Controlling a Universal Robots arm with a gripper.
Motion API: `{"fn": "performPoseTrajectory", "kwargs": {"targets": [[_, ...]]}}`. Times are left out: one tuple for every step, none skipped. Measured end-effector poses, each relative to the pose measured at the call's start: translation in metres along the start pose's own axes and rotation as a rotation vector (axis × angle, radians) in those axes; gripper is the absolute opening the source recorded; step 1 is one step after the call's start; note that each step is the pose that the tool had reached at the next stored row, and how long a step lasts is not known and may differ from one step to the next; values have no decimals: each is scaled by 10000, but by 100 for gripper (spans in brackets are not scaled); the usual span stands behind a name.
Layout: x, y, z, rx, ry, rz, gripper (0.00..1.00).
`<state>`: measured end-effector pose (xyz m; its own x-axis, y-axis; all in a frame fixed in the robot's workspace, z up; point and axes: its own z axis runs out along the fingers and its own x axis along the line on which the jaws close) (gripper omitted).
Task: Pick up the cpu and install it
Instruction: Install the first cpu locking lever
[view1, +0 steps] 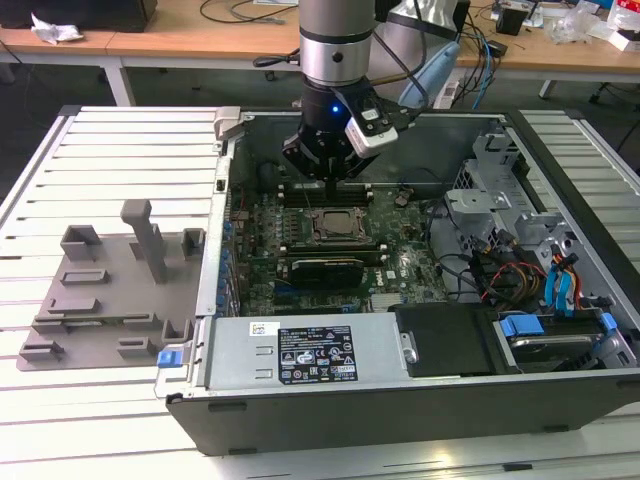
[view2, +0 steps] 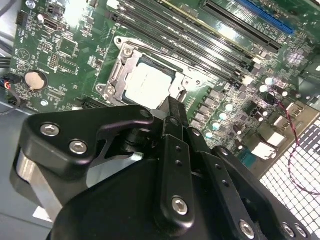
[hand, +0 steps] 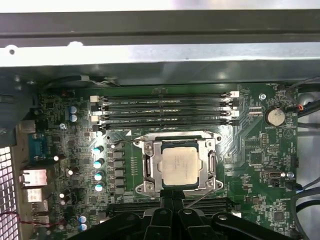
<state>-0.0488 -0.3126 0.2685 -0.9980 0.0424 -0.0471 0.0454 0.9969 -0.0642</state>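
Cpu seated in the socket frame mid-motherboard; gripper just above the socket's edge, jaws together, gripping nothing; judged best lifted straight, without nudging the chip.

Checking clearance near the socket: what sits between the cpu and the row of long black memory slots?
In the first wrist view, the silver metal socket frame edge lies between the pale square cpu and the memory slots.
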Motion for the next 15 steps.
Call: {"fn": "performPoseTrajectory", "kwargs": {"targets": [[11,-1,-1,0,-1,0,11],[32,-1,-1,0,0,0,11],[57,-2,-2,0,0,2,11],[88,-3,-4,0,0,2,11],[113,-2,-4,0,0,0,11],[141,0,-4,1,1,0,11],[162,3,-3,3,2,1,11],[182,7,-2,2,1,2,11],[199,19,-1,1,1,1,11],[207,41,-2,1,0,0,11],[227,80,-4,0,0,1,11],[252,108,-6,0,1,1,11],[309,134,-9,1,1,1,11],[396,157,-11,2,1,0,11],[455,173,-11,1,0,-12,11]]}}
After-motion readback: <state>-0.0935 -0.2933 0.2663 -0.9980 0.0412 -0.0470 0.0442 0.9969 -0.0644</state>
